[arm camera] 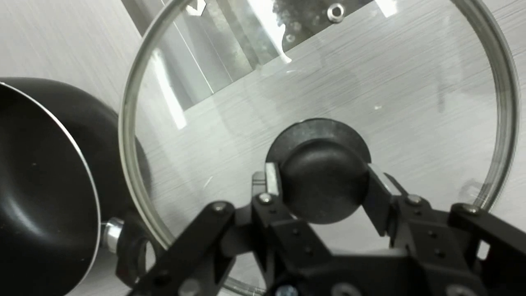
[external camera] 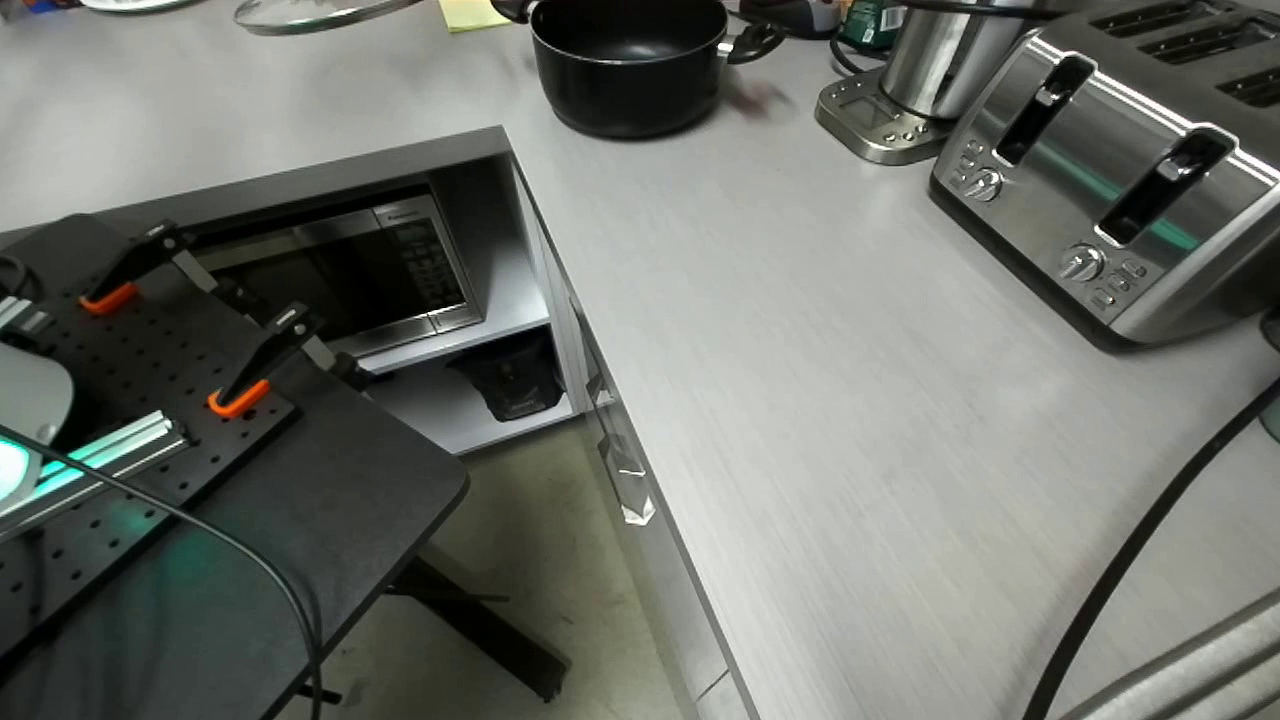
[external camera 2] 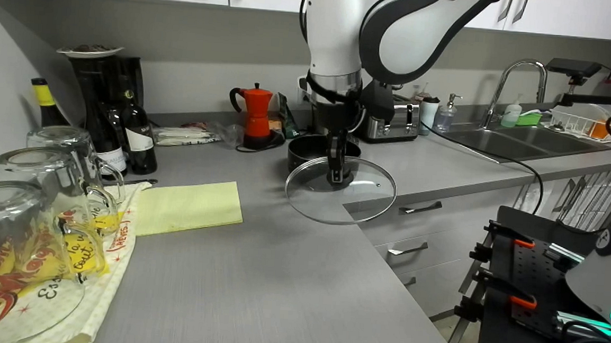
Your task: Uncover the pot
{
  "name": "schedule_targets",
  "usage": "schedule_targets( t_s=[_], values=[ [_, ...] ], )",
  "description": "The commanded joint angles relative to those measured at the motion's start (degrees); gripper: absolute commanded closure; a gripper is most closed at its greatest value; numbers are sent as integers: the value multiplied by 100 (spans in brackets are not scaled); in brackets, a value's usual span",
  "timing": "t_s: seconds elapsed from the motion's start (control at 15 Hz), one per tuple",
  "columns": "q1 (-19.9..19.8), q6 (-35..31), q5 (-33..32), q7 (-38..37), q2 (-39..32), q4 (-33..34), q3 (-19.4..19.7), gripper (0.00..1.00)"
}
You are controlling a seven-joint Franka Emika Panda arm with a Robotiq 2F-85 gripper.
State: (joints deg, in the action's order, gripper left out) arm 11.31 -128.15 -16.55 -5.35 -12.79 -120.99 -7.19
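Observation:
The black pot [external camera: 630, 90] stands open on the counter, its dark inside showing; it also shows in an exterior view behind the lid [external camera 2: 304, 149] and at the left of the wrist view [arm camera: 45, 185]. The clear glass lid [external camera 2: 361, 209] is off the pot, beside it and overlapping its side handle in the wrist view [arm camera: 128, 119]. Part of its rim shows at the top of an exterior view [external camera: 315, 18]. My gripper [arm camera: 322, 176] is shut on the lid's dark knob, a finger on each side; it points down in an exterior view [external camera 2: 337, 176]. The lid appears held above the counter.
A yellow cloth [external camera 2: 192, 207] lies on the counter, with glass mugs [external camera 2: 32, 218] on a towel beside it. The silver toaster [external camera: 1130, 200], a metal vessel on a base [external camera: 870, 115] and a red moka pot [external camera 2: 257, 115] stand behind. The counter's inner corner is near the pot.

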Motion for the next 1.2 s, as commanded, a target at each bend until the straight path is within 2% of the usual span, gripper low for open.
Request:
schedule_targets(
  t_s=[0.0, 0.2, 0.73, 1.13],
  values=[
    [41, 188, 87, 427, -528, 474, -108, 75],
    [38, 238, 170, 660, -1060, 833, -123, 75],
    [63, -59, 214, 505, -2126, 1736, 39, 75],
    [89, -765, 444, 236, -2686, 2291, 170, 75]
  ],
)
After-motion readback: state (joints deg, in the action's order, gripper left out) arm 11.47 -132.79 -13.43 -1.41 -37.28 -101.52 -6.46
